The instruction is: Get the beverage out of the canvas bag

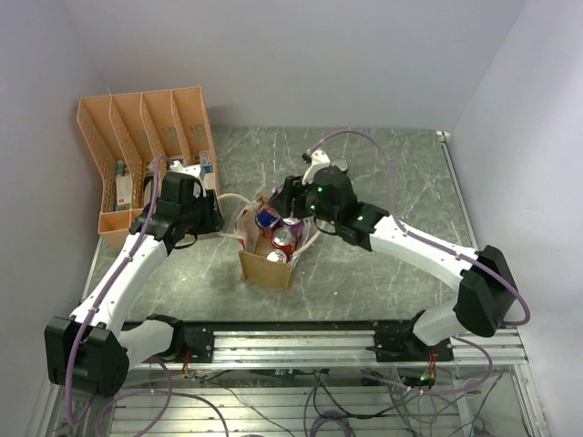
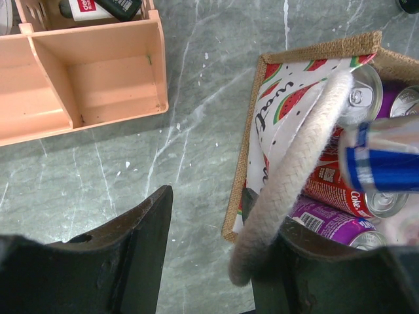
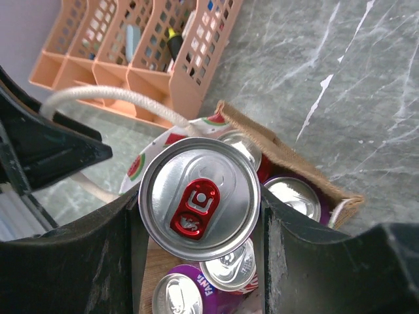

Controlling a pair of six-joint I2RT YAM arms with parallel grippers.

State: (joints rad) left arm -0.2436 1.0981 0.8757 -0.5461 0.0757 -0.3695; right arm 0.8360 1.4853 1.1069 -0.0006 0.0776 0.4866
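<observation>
Clamping a blue-silver can (image 3: 196, 196) between right gripper (image 3: 200, 222) fingers, canvas bag (image 3: 288, 154) just below them; left gripper (image 2: 209, 216) spread wide, rope handle (image 2: 294, 163) resting against one finger.

The left arm (image 1: 123, 273) and right arm (image 1: 424, 248) had white links with black joints. Purple cables (image 1: 360, 134) ran along both. Green lights (image 1: 321, 191) glowed behind the black right gripper (image 3: 200, 203).

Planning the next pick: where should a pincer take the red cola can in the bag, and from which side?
Grip the red cola can across its sidewall under the rim, coming straight down from above. It stands upright, top showing in the open canvas bag; its walls and a purple can crowd the sides.
</observation>
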